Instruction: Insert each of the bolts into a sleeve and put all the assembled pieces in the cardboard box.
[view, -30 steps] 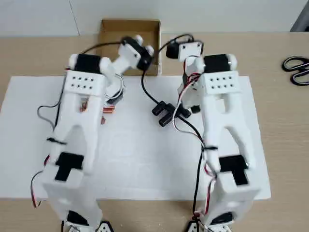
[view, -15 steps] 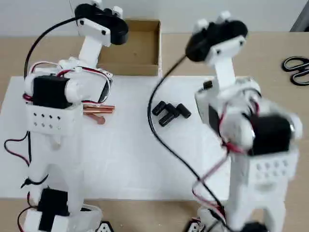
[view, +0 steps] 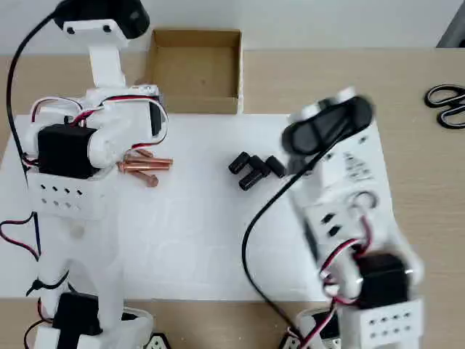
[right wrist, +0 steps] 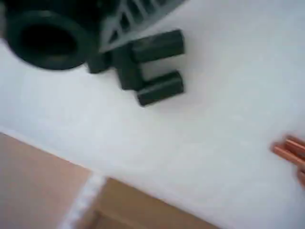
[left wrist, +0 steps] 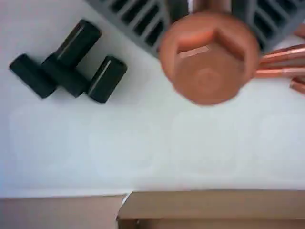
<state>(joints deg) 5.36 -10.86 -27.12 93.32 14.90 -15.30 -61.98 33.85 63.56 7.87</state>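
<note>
My left gripper is shut on a copper bolt, whose hexagonal head faces the left wrist camera. My right gripper is shut on a black sleeve, its open bore turned toward the right wrist camera. Both arms are raised off the white sheet, the left arm at the left and the right arm at the right. Loose copper bolts lie on the sheet left of centre. A cluster of black sleeves lies mid-sheet. The open cardboard box stands beyond the sheet's far edge.
Scissors lie on the wooden table at the far right. A black cable runs from the right arm across the sheet's near part. The sheet's far edge meets the box.
Both arms have risen and pulled back from low over the bolts and sleeves. The loose bolts and sleeves now lie uncovered.
</note>
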